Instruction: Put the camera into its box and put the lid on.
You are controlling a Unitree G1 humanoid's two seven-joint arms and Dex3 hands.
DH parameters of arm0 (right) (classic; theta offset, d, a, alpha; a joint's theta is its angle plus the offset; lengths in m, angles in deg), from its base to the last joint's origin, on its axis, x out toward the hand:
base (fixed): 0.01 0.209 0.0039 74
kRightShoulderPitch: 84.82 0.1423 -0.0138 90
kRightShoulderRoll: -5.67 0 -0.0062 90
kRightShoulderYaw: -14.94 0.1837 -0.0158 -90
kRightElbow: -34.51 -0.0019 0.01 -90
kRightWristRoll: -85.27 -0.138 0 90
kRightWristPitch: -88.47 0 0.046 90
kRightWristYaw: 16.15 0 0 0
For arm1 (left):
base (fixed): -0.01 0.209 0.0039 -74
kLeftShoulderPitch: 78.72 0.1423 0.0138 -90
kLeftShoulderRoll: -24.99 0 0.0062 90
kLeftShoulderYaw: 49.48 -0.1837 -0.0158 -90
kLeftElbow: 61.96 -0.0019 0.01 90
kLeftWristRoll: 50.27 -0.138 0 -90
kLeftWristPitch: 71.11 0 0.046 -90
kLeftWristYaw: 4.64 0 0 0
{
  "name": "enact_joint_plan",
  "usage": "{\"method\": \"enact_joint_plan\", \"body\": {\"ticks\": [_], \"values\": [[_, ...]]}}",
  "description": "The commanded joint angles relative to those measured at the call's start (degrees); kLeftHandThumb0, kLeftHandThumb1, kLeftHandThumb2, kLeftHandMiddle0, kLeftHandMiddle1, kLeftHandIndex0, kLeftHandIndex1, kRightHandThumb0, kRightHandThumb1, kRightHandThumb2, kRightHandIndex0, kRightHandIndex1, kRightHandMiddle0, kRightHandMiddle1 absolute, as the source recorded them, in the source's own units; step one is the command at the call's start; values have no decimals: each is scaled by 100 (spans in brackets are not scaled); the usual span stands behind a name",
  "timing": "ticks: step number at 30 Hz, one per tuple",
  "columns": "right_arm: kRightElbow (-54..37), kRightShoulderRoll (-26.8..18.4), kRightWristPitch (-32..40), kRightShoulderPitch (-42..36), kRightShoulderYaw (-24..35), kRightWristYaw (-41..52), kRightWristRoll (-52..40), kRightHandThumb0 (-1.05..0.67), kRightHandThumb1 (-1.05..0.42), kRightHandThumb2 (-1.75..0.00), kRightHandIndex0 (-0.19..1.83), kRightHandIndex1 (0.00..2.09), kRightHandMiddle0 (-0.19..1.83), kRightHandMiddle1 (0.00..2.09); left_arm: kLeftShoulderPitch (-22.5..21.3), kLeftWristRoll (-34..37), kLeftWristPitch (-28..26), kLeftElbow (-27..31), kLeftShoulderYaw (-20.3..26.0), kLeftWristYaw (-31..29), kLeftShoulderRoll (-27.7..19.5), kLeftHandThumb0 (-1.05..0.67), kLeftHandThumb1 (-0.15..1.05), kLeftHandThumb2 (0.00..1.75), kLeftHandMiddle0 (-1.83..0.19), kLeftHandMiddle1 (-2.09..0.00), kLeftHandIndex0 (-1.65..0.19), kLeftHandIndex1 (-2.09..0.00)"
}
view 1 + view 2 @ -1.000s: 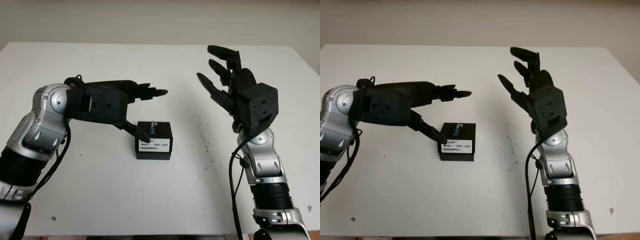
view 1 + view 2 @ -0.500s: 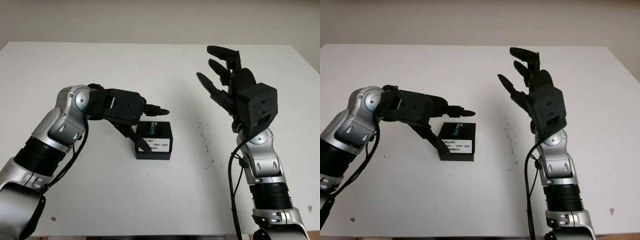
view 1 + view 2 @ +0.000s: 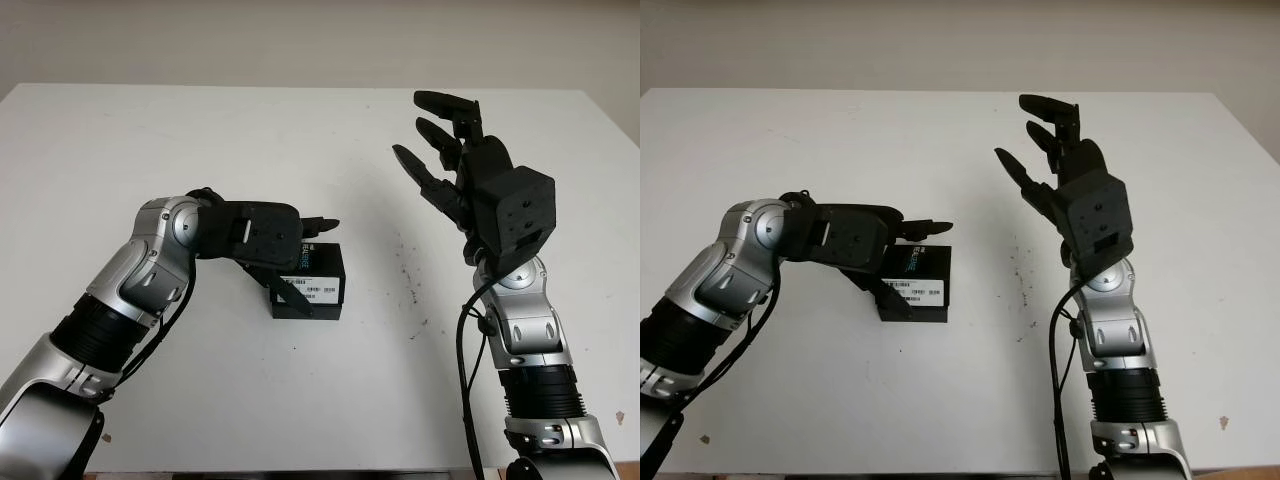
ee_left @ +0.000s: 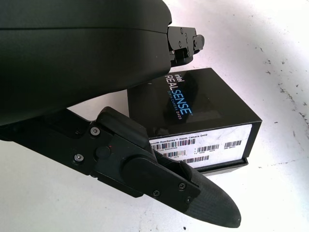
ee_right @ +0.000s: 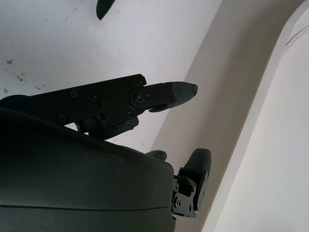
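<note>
A black camera box (image 3: 322, 291) with its lid on sits on the white table (image 3: 250, 400), a white barcode label on the side facing me. In the left wrist view the box (image 4: 207, 116) reads "RealSense" on top. My left hand (image 3: 316, 266) straddles the box's left end: its fingers (image 3: 318, 223) reach over the far top edge and its thumb (image 4: 183, 193) lies low beside the label side. I cannot tell whether they touch. It holds nothing. My right hand (image 3: 428, 135) is open, raised high over the table's right half, away from the box.
Small dark specks (image 3: 405, 272) mark the table between the box and the right arm. The table's front edge (image 3: 300, 470) runs close below both arms. A pale wall (image 3: 320, 40) stands behind the far edge.
My left hand dropped from above the box and drew in around its left end, elbow lowering. The box and the right hand stayed put.
</note>
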Motion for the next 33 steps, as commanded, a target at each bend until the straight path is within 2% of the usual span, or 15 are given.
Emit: {"method": "enact_joint_plan", "body": {"ticks": [1, 4, 12, 13, 14, 15, 17, 18, 20, 22, 23, 24, 28, 30, 33], "values": [[7, -34, -90, 88, 12, -28, 23, -33, -105, -17, 9, 44, -17, 103, 80, -47, -9, 107, -56, 20, 2, -95, 89, 5, 19, -65, 7, -7], [12, -44, -145, 87, 18, -5, 22, -32, -105, -18, 9, 44, -18, 103, 103, -136, -62, 189, -74, -18, -21, -95, 88, 5, 19, -65, 3, -10], [65, -61, -219, 102, 22, -15, 36, -32, -105, -18, 9, 45, -19, 103, 152, -222, -289, 467, -74, -169, -81, -83, 85, 5, 19, -90, -7, -22], [60, -62, -210, 103, 20, -22, 45, -32, -105, -18, 9, 45, -19, 103, 162, -245, -287, 485, -76, -169, -90, -82, 85, 5, 19, -96, -6, -29], [59, -62, -203, 103, 22, -19, 43, -31, -105, -18, 9, 45, -19, 103, 176, -270, -266, 503, -77, -156, -101, -81, 84, 5, 19, -100, 2, -47], [48, -62, -183, 102, 24, -17, 42, -31, -105, -18, 9, 45, -19, 103, 183, -298, -296, 523, -83, -167, -105, -80, 85, 5, 19, -115, 12, -79], [49, -68, -178, 100, 26, -8, 40, -32, -105, -18, 9, 45, -18, 102, 209, -369, -359, 564, -90, -152, -96, -79, 85, 5, 19, -134, 17, -109], [51, -75, -180, 100, 22, -10, 53, -32, -105, -18, 9, 45, -18, 101, 235, -398, -399, 589, -79, -120, -79, -78, 85, 6, 19, -139, 18, -116], [54, -72, -190, 100, 23, -11, 53, -33, -105, -18, 9, 45, -18, 100, 290, -441, -459, 649, -60, -56, -53, -76, 85, 5, 19, -163, 19, -124], [66, -55, -203, 100, 36, -10, 28, -32, -105, -18, 9, 45, -17, 100, 334, -421, -539, 711, -28, -35, -27, -74, 85, 5, 19, -199, 19, -139], [68, -57, -219, 96, 34, -5, 26, -32, -105, -18, 9, 45, -17, 100, 355, -411, -569, 734, -20, -25, -21, -74, 85, 5, 17, -204, 19, -143], [58, -57, -217, 91, 29, -6, 31, -32, -105, -18, 8, 45, -17, 100, 376, -395, -574, 751, -11, -9, -20, -73, 86, 6, 13, -207, 19, -146], [45, -64, -213, 80, 29, 6, 29, -32, -105, -18, 8, 45, -18, 101, 467, -347, -493, 761, 21, 134, -13, -63, 88, 6, 9, -195, 17, -154], [55, -48, -244, 78, 44, 23, -16, -31, -105, -19, 8, 44, -19, 101, 503, -367, -355, 733, 0, 247, -32, -61, 89, 6, 2, -182, 14, -152], [46, -39, -230, 75, 44, 18, -29, -30, -105, -19, 8, 45, -19, 103, 567, -369, -262, 693, 9, 410, -3, -56, 90, 5, -8, -182, 9, -147]]}}
